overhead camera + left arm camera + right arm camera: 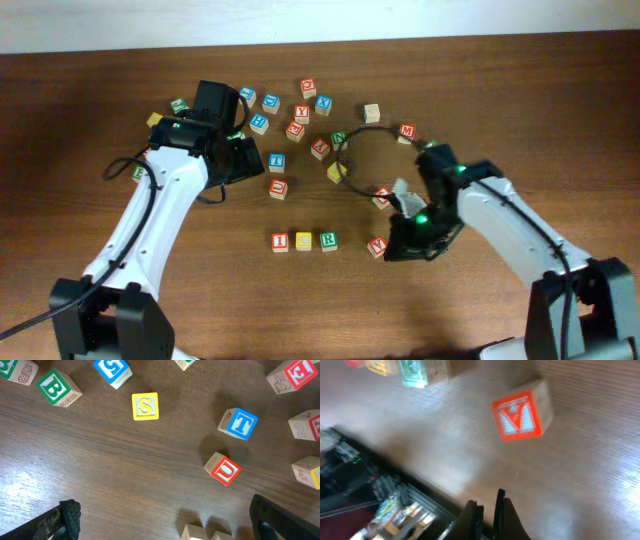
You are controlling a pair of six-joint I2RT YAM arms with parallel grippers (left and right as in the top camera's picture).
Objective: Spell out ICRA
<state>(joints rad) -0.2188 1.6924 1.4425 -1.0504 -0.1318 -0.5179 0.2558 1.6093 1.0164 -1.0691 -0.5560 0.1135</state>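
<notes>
Overhead view: we see the row on the bench [500, 90], which reads red I block [280, 241], yellow C block [303, 241], green R block [328, 240], close side by side. The red A block [377, 246] sits past R with a gap and is not lined up with the row.

Right wrist view: the right fingers [507, 520] are clenched together with nothing between them. The A block [520, 414] lies ahead of the fingertips, apart from them, resting on the bench and skewed. The row blocks are blurred, farther ahead and off to the picture's left.

Left wrist view: the left fingers [67, 520] are spread wide and released, grasping nothing, with parts of the row blocks showing between them, low in the picture. The red U block [223, 469] sits ahead, nearer the finger at the picture's right, and the blue T block [238, 423] is just beyond it. The yellow S block [145, 406] lies well ahead, roughly midway between the fingers. The green B block [57, 387] is far ahead, on the other finger's side.
</notes>
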